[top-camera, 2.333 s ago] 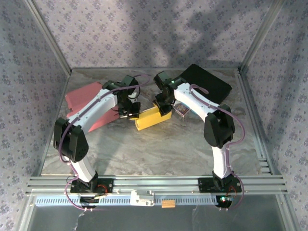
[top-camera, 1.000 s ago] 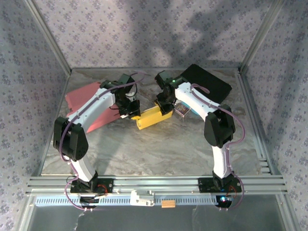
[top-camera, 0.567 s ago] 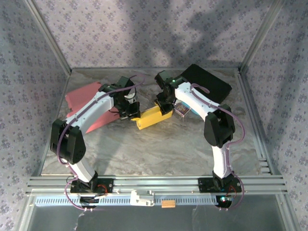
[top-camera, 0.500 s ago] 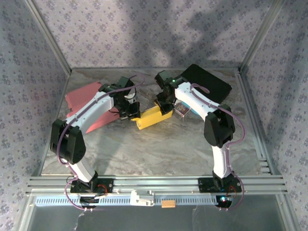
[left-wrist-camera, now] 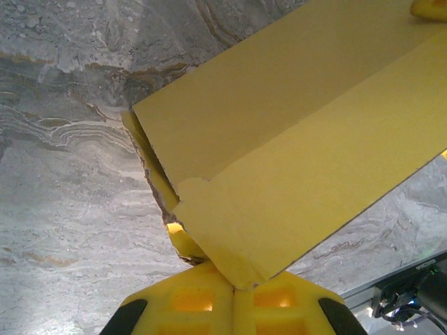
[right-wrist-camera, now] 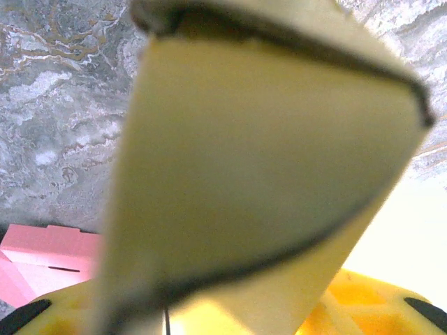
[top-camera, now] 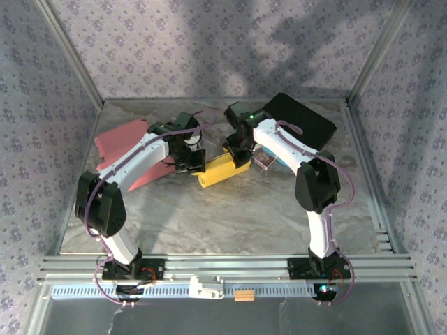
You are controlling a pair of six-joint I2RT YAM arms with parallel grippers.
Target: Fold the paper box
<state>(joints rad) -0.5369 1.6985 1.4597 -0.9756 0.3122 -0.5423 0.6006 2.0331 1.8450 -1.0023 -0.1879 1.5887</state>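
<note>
Yellow paper box (top-camera: 222,169) held up above the counter (top-camera: 230,216), between the two arms. Left end effector (left-wrist-camera: 236,287) — fingers pressed together, pinching a corner of the box. Right end effector (top-camera: 236,155) at the box's other end — fingers spread.

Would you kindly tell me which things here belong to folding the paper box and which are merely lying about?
In the job: yellow paper box; left gripper, shut on its corner; right gripper at its far end.
Lying about: pink cardboard sheets; black slab; small patterned box.
</note>
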